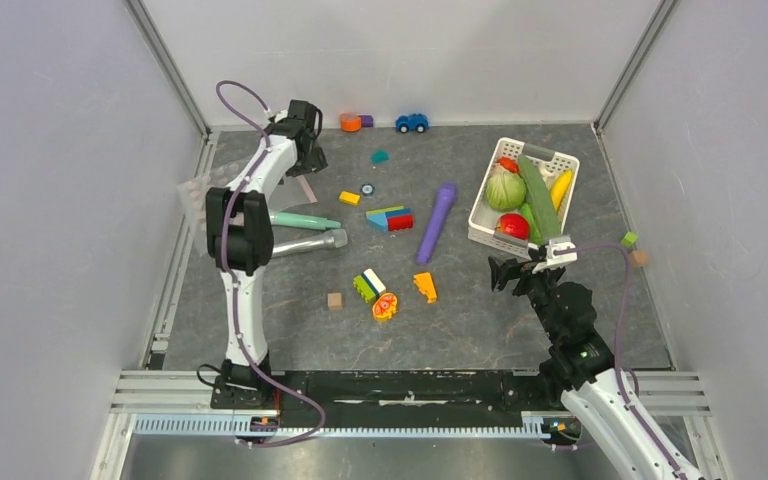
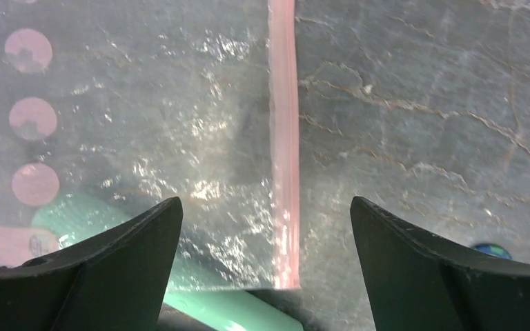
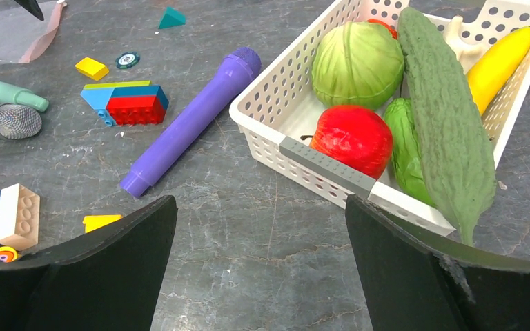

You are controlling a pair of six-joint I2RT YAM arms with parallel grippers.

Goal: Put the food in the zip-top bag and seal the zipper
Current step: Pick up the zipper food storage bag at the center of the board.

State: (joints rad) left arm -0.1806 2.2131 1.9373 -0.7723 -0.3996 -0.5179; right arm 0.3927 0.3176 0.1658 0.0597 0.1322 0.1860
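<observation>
The food lies in a white slotted basket [image 1: 487, 205] at the right: green cabbage [image 3: 357, 62], red tomato [image 3: 352, 138], long cucumber [image 3: 445, 117], yellow banana [image 3: 500, 58] and a beige piece [image 3: 462, 41]. My right gripper [image 3: 261, 200] is open and empty, just in front of the basket's near left corner. The clear polka-dot zip-top bag [image 2: 145, 124] lies flat at the far left. Its pink zipper [image 2: 284, 138] runs between the fingers of my open left gripper [image 2: 266, 201], which hovers over the strip's end without holding it. In the top view the left gripper [image 1: 309, 160] is just above the zipper [image 1: 307, 188].
A teal stick [image 2: 207, 303] lies partly under the bag, beside a grey microphone [image 1: 310, 243]. A purple stick [image 1: 436, 222], building blocks [image 1: 391, 217] and a yellow wedge [image 1: 425, 288] are scattered mid-table, and a blue toy car [image 1: 412, 122] is at the back edge. Walls close in on both sides.
</observation>
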